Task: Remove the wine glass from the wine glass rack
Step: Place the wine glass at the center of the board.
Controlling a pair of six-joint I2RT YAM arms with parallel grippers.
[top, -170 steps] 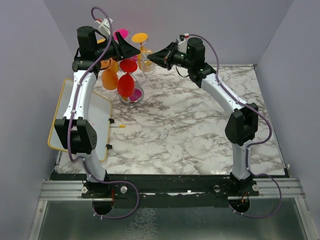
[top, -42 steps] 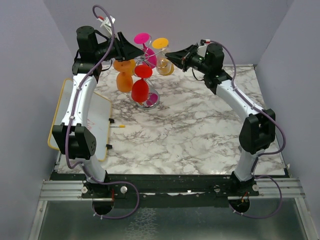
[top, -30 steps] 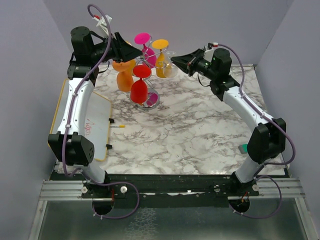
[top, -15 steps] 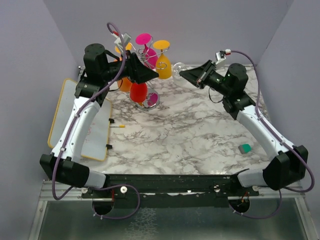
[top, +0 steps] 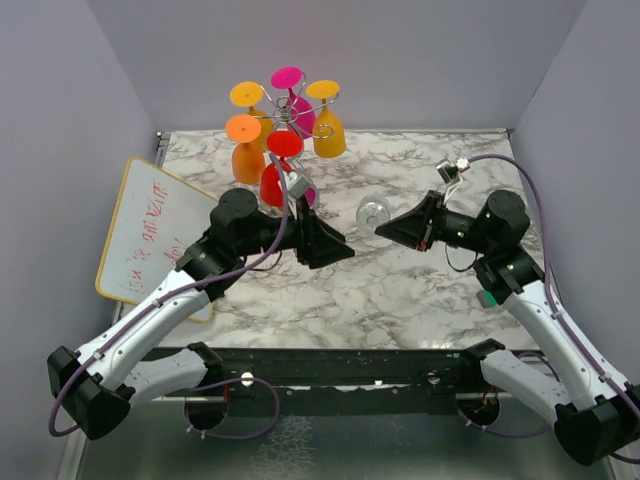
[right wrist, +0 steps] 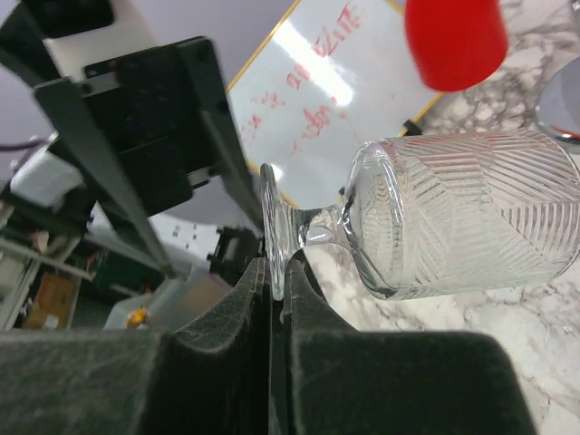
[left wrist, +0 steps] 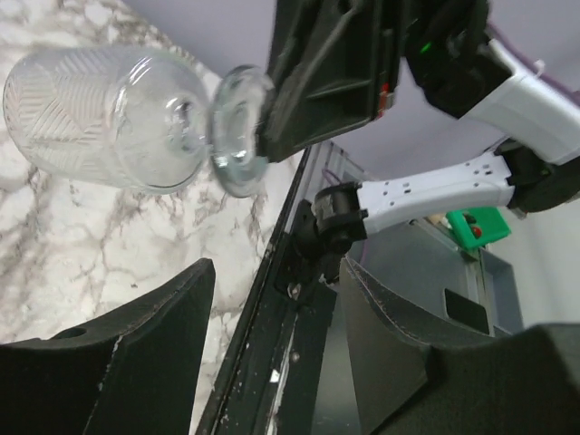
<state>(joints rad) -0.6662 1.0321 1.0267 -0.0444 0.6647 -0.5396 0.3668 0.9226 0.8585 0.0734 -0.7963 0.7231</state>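
The wine glass rack (top: 287, 115) stands at the back of the marble table with several coloured glasses hanging upside down from its arms. My right gripper (top: 388, 228) is shut on the foot of a clear ribbed wine glass (top: 373, 212) and holds it upside down above the table, off the rack. In the right wrist view my right gripper (right wrist: 276, 276) pinches the foot's rim and the glass bowl (right wrist: 462, 213) points away. My left gripper (top: 340, 252) is open and empty, just left of the glass. The left wrist view shows the glass (left wrist: 109, 118) beyond my open left gripper (left wrist: 272, 344).
A whiteboard (top: 150, 225) with a yellow rim lies at the table's left edge. A small green object (top: 487, 297) sits by the right arm. A red glass (right wrist: 453, 36) on the rack hangs well to the left of the clear one. Purple walls enclose three sides.
Both arms have pulled back from the rack toward the near side and lowered. The right gripper has carried the clear glass away from the rack; the left gripper has come away empty.
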